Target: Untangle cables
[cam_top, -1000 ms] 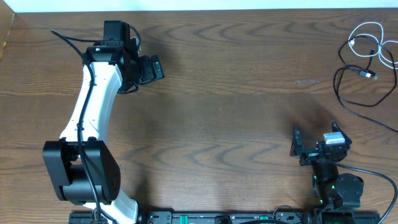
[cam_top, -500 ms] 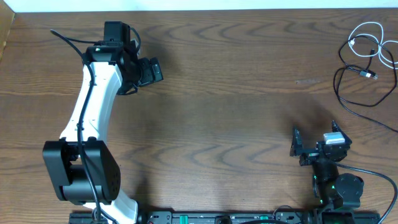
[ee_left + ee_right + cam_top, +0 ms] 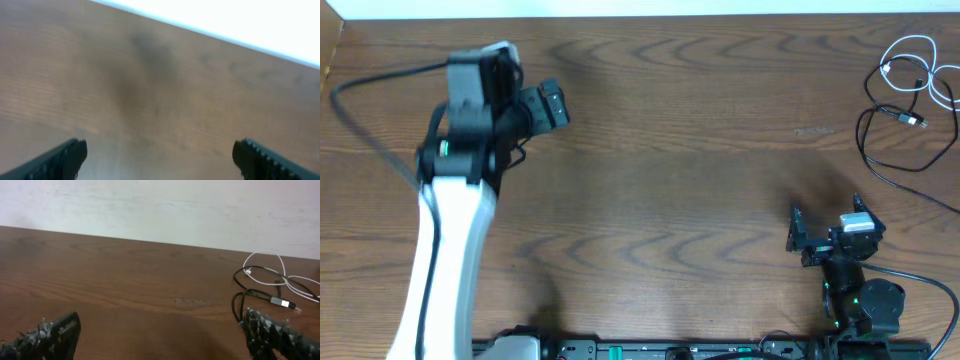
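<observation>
The left gripper (image 3: pixel 159 156) hung over the table (image 3: pixel 700 150) with its jaws spread wide and nothing between them. The right gripper (image 3: pixel 161 332) was just as wide open and gripped nothing. The black cable (image 3: pixel 276 300) and white cable (image 3: pixel 908 41) lay loosely crossed at the table's far right corner, well apart from both grippers.

desk (image 3: pixel 680 180): brown wood grain | white cable (image 3: pixel 908 41) and black cable (image 3: pixel 861 135) overlapping at far right corner | pale smudge (image 3: pixel 815 130) nearby
</observation>
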Robot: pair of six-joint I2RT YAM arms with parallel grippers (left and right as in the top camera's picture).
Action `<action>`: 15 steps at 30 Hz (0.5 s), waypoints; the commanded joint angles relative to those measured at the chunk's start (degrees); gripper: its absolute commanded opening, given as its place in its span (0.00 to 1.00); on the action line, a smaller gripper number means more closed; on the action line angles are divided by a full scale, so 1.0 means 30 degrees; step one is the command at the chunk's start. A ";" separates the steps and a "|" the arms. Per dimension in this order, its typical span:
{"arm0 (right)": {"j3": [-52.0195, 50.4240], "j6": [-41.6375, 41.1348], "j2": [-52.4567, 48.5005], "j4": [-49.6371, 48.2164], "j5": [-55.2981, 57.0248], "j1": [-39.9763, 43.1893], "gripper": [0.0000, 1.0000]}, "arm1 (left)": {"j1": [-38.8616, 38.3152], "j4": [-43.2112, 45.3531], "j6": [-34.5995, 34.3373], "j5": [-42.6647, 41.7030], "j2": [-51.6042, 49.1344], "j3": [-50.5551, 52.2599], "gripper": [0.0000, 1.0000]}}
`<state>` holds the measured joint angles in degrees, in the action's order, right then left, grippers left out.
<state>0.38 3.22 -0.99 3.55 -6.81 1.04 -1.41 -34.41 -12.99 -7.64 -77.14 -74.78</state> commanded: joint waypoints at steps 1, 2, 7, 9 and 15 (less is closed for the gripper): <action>-0.0015 0.0226 0.0036 0.0044 -0.0226 -0.0117 0.99 | -0.0022 0.2703 0.1056 0.0423 0.3796 0.4503 0.98; -0.0015 0.0226 0.0036 0.0051 -0.0226 -0.0117 0.99 | -0.0022 0.3628 0.1202 0.0430 0.5042 0.5865 0.98; -0.0015 0.0226 0.0036 0.0044 -0.0226 -0.0117 0.99 | 0.0000 0.6550 0.2339 0.0459 1.0528 1.1599 0.98; -0.0015 0.0226 0.0036 0.0051 -0.0226 -0.0117 0.99 | -0.0007 0.7431 0.2331 0.0605 1.2036 1.3376 0.98; -0.0015 0.0226 0.0036 0.0051 -0.0226 -0.0117 0.99 | -0.0007 1.0127 0.2331 0.0787 1.6130 1.8163 0.98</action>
<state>0.38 3.27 -1.06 3.51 -6.90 1.04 -1.45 -6.59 -7.22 -6.63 -34.02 -25.76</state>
